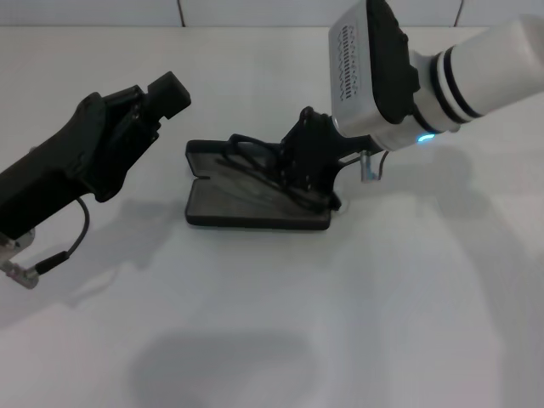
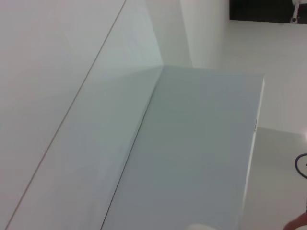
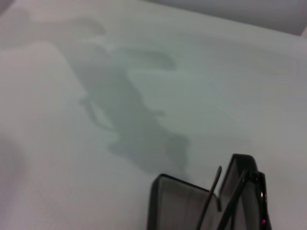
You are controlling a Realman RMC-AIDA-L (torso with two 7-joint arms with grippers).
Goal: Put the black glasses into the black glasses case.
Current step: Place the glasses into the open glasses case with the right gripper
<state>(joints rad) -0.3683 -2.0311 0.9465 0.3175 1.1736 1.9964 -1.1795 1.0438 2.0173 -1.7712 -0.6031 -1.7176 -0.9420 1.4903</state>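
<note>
The black glasses case (image 1: 242, 209) lies open in the middle of the white table, its lid (image 1: 204, 158) standing at the far side. The black glasses (image 1: 247, 156) sit tilted over the case's inside, with one rim above the lid edge. My right gripper (image 1: 311, 173) is just above the case's right end, shut on the glasses. In the right wrist view the open case (image 3: 175, 203) shows, with slim temple arms (image 3: 211, 193) sticking up from it. My left gripper (image 1: 167, 93) is shut and empty, held above the table to the left of the case.
The white table (image 1: 382, 323) stretches all round the case. A white wall (image 1: 255, 10) runs along the table's far edge. The left wrist view shows mostly white panels (image 2: 192, 143). A cable (image 1: 76, 238) hangs under the left arm.
</note>
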